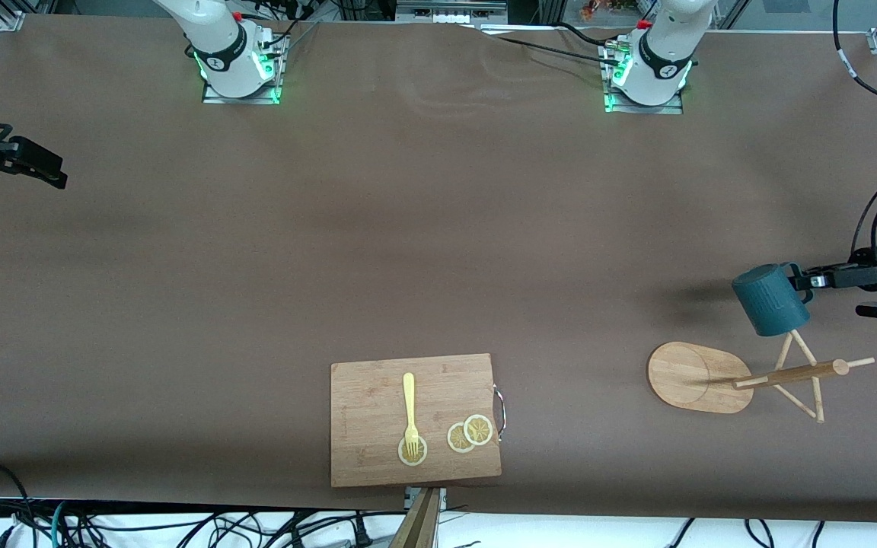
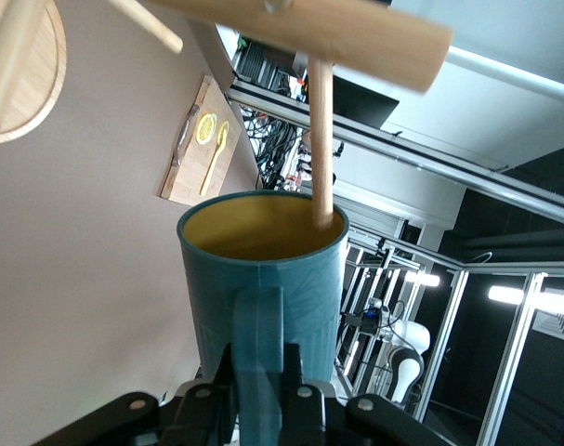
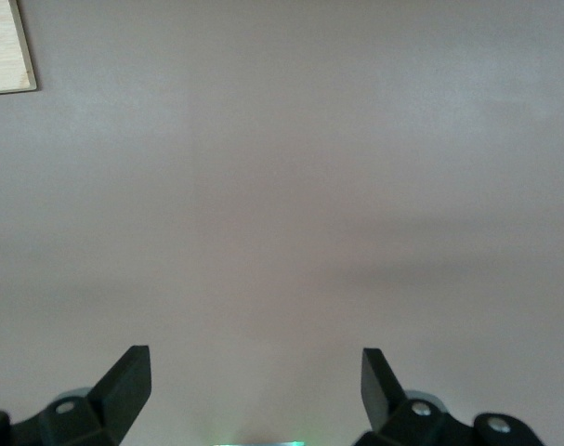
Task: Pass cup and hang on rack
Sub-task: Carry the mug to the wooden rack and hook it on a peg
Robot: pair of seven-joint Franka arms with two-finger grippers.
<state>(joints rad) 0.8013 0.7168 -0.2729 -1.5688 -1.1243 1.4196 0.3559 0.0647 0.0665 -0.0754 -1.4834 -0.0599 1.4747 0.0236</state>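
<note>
Hanging the cup on the rack

We hold the glossy teal cup (image 1: 771, 300) by its handle, clamped in the left gripper (image 1: 810, 280), at the rack's (image 1: 743, 377) twelve o'clock, over its thin round bamboo pegs. In the left wrist view one dowel peg (image 2: 321, 139) seems to dip just inside the tan mouth, so we judge the hang is under way. Next the mouth must slide farther over the peg before we let go. Our right gripper (image 3: 254, 388) waits, jaws apart, over bare brown table (image 1: 408, 228).
</note>
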